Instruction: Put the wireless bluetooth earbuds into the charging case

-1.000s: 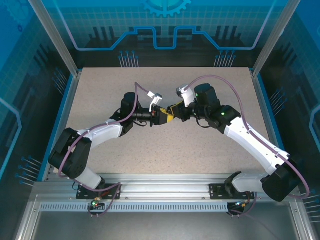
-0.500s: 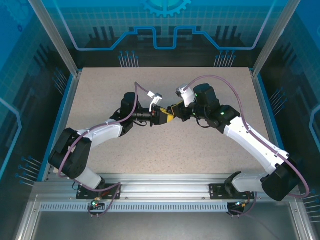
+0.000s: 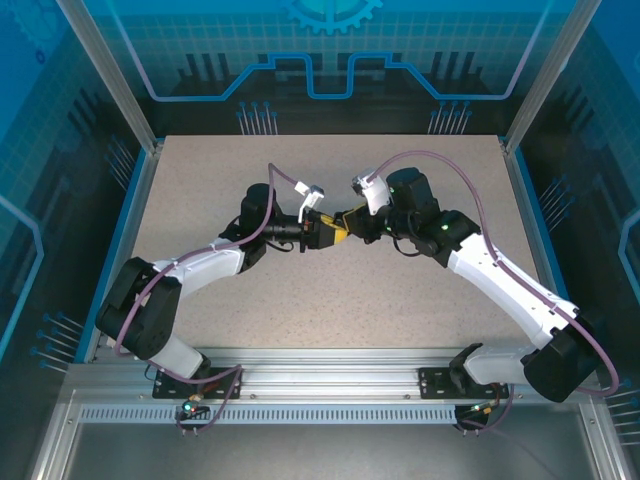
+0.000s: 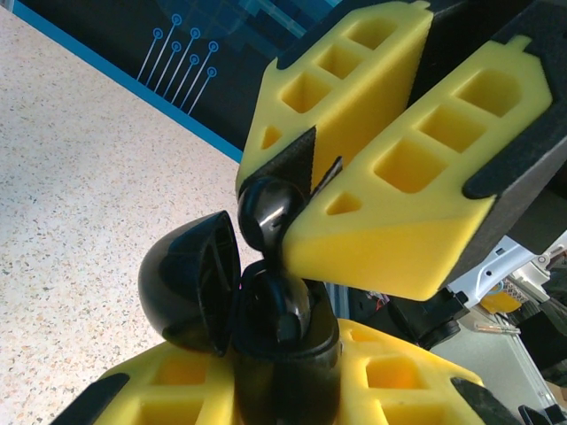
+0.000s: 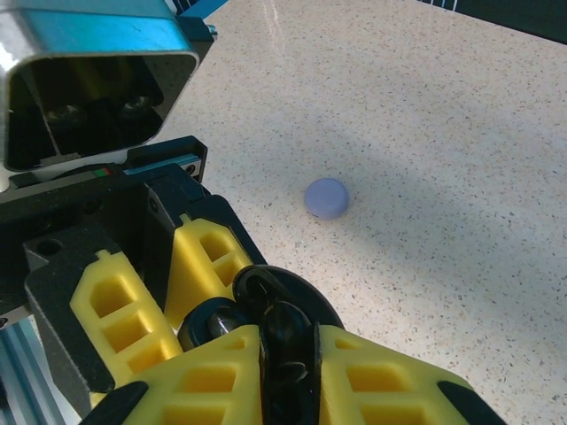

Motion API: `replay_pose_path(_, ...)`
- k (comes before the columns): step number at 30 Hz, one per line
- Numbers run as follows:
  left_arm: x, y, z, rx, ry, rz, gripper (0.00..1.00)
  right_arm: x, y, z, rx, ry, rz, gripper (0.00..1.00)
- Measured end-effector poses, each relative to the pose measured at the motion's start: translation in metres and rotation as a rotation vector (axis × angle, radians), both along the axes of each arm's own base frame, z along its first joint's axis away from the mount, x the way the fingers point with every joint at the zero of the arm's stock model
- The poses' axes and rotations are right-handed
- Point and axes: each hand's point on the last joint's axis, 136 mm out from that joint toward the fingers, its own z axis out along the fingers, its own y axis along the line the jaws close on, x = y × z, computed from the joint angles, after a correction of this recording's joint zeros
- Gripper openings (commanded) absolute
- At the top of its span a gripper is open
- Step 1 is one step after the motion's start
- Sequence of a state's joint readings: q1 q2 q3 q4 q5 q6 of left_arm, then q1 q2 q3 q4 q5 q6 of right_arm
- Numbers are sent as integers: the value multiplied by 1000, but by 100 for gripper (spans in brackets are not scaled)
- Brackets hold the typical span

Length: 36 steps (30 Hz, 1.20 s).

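Above the middle of the table (image 3: 200, 170), the left gripper (image 4: 283, 376) is clamped on the charging case (image 4: 288, 332), whose lid (image 4: 190, 283) hangs open to one side. The right gripper (image 4: 306, 190) pinches one earbud (image 4: 266, 211) between narrow fingers, its lower end at the case's open mouth. The left wrist camera shows this meeting plainly. The right wrist camera (looking past its own fingers) adds a small grey-blue disc (image 5: 326, 197) lying on the table, well apart from both grippers.
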<state>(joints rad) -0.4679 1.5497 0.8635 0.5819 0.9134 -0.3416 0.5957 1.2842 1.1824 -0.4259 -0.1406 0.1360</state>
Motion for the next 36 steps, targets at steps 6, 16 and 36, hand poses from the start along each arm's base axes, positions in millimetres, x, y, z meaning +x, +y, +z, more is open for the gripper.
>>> replay_pose_path(6, 2, 0, 2, -1, -5, 7, 0, -3, 3, 2, 13, 4, 18, 19)
replay_pose_path(16, 2, 0, 2, -1, -6, 10, 0, -4, 3, 2, 17, 12, 23, 21)
replay_pose_path(36, 1, 1, 13, -19, -42, 10, 0, -11, 4, 9, 99, 86, 66, 37)
